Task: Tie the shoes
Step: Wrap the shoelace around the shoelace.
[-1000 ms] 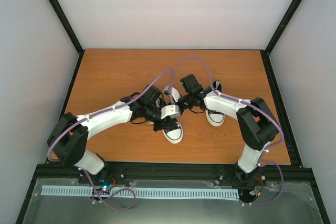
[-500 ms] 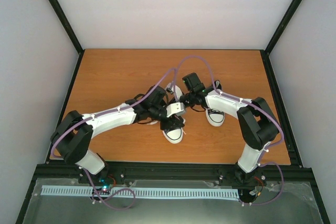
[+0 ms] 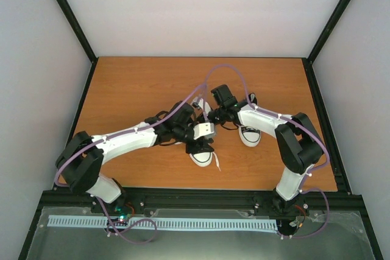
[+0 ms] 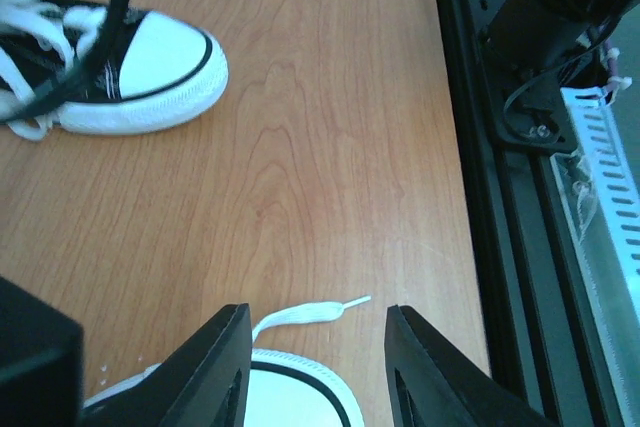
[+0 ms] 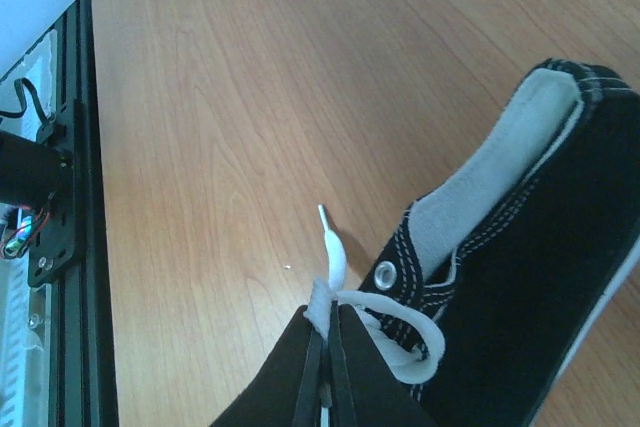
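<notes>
Shoe [image 3: 201, 158] runs toe-first toward the table's [image 3: 128, 89] near edge, toe cap [image 4: 300, 402] beneath left gripper's [image 4: 316, 332] parted fingers; right gripper [image 5: 325, 332] clamps a lace [image 5: 335, 257].

The bench [image 4: 330, 147] is smooth, satin-finished wood grain, bordered by a matt black metal rail [image 4: 480, 207]. The shoes [image 5: 540, 247] are matt black canvas with smooth white rubber toe caps [image 4: 160, 57] and flat woven white laces [image 5: 335, 257]; the left claw [image 4: 318, 332] has matt black plastic-looking fingers [image 4: 215, 367].
</notes>
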`<state>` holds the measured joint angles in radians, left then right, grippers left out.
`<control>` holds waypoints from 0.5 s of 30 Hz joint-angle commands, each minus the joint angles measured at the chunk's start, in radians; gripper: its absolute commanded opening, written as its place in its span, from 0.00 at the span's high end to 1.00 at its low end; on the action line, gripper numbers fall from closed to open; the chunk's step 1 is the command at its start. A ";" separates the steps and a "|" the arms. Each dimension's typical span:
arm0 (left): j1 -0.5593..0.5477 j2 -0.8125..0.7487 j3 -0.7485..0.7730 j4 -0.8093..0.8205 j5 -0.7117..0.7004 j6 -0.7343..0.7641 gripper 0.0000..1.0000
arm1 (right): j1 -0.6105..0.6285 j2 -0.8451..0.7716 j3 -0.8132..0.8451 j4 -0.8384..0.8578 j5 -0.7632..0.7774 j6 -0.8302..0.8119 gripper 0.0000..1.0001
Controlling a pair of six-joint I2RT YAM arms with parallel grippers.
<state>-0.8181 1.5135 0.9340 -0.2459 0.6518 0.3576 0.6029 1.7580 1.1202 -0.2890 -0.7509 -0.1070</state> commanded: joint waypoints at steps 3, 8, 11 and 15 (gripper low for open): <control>0.049 -0.188 0.017 -0.026 0.043 0.022 0.62 | 0.027 0.020 0.025 0.007 -0.026 0.002 0.97; 0.155 -0.405 -0.182 -0.004 -0.026 0.094 0.60 | 0.028 0.016 0.022 0.007 -0.027 0.010 0.97; 0.213 -0.408 -0.248 -0.023 -0.116 0.119 0.56 | 0.028 0.014 0.020 0.004 -0.028 0.013 0.97; 0.276 -0.299 -0.263 0.026 -0.166 0.135 0.40 | 0.028 0.018 0.024 0.002 -0.031 0.021 0.97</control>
<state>-0.5865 1.1191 0.6868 -0.2428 0.5716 0.4389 0.6254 1.7683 1.1213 -0.2955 -0.7643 -0.0963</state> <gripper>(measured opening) 0.510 0.030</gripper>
